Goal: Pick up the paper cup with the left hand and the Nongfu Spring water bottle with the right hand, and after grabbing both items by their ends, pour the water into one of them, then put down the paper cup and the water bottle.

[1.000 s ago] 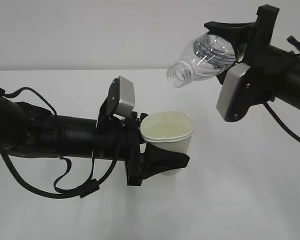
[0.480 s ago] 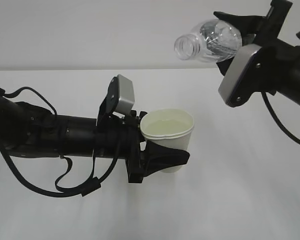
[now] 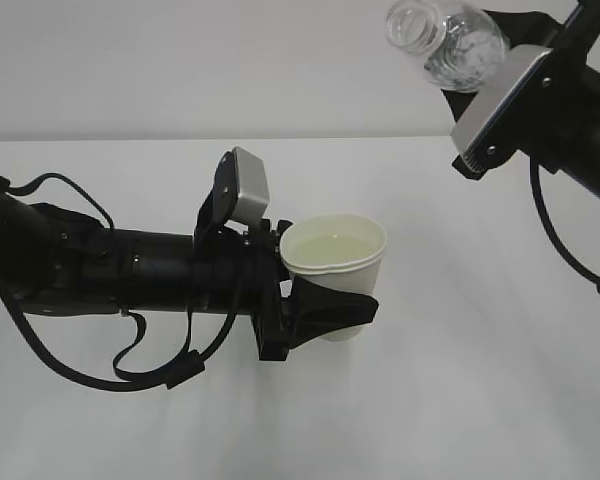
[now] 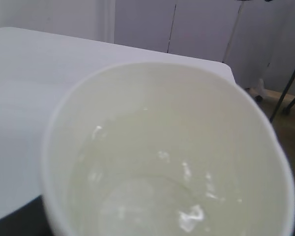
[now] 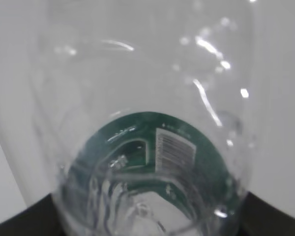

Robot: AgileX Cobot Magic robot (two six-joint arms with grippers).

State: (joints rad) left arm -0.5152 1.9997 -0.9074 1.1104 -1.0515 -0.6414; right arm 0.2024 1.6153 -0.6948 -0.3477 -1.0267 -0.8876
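Paper cup (image 3: 335, 262) sits clamped in the left hand (image 3: 325, 315), held off the white table (image 3: 460, 380) near the middle of the scene, its mouth up and level. Its fingers (image 3: 330, 310) are pinched around the lower wall of the cup, below the rolled rim. From the wrist view the pale inside shows water (image 4: 152, 201) pooled at the bottom. I would judge that cup soft and easy to crush, heavier now with liquid, so a low, gentle hold and a level carry suit it; a tilt would spill it.

Up at the top right, well apart from the cup, the Nongfu Spring water bottle (image 3: 448, 40) is gripped at its base end by the right hand (image 3: 515, 60), the jaws closed on the clear plastic. Its open neck points up and to the left. Thin ribbed plastic like that looks light, springy and a little slippery.

The left arm reaches in low and nearly horizontal from the left. The right arm comes in from the right, raised high, wrist angled upward.
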